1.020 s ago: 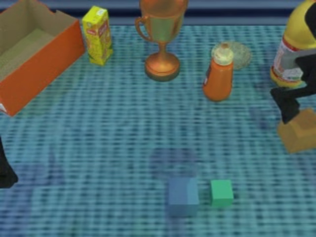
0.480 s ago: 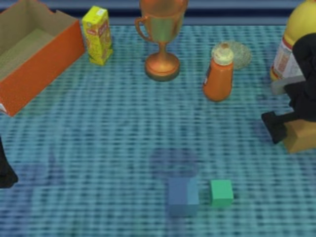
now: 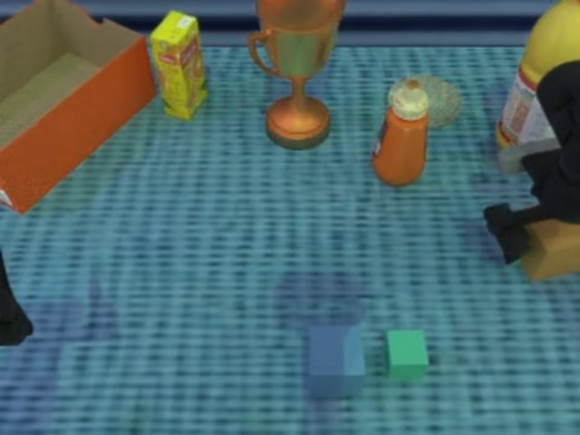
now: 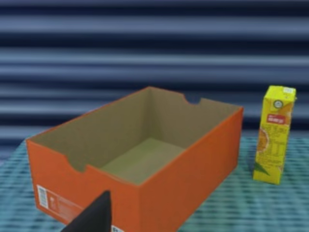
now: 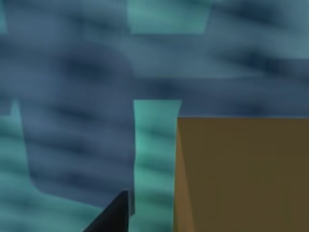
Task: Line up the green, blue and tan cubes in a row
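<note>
The tan cube [image 3: 555,256] sits at the table's right edge. My right gripper [image 3: 542,237] is down over it and open. One black finger [image 3: 504,234] stands just left of the cube, with a thin strip of cloth between them in the right wrist view, where finger [image 5: 115,215] and tan cube [image 5: 241,174] both show. The other finger is hidden. The blue cube [image 3: 335,360] and the smaller green cube [image 3: 407,353] rest side by side near the front edge, a small gap between them. My left gripper [image 3: 11,317] is parked at the left edge, one finger [image 4: 94,216] showing.
An open orange-sided cardboard box [image 3: 82,118] fills the back left, with a yellow juice carton [image 3: 179,63] beside it. A copper trophy [image 3: 297,72], an orange bottle [image 3: 401,134] and a big yellow bottle [image 3: 542,82] stand along the back.
My right gripper came down over the tan cube, its finger now level with the cube's left face. In the last half second it barely moved. The cubes stayed put.
</note>
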{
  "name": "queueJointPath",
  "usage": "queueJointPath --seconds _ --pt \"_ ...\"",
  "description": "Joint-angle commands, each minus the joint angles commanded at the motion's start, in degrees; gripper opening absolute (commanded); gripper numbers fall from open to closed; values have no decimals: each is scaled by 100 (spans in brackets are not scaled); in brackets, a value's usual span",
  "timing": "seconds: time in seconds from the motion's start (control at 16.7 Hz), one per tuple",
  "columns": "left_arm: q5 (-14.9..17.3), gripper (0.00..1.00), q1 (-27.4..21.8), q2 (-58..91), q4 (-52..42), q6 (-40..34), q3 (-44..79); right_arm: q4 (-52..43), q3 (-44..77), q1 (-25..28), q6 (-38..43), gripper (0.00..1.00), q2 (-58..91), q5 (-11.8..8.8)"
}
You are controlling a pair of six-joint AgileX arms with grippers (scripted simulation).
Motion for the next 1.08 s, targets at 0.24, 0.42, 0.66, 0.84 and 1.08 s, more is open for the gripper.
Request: queueJointPath --seconds 0.24,0.42,0.66,0.84,1.08 --pt "0 100 0 0 0 0 0 0 0 0 0 32 0 0" --pt "0 100 0 0 0 0 0 0 0 0 0 10 0 0" --pt "0 100 0 0 0 0 0 0 0 0 0 0 0 0" --pt "0 100 0 0 0 0 0 0 0 0 0 0 0 0" --pt "0 100 0 0 0 0 0 -45 28 4 8 0 -78 -9"
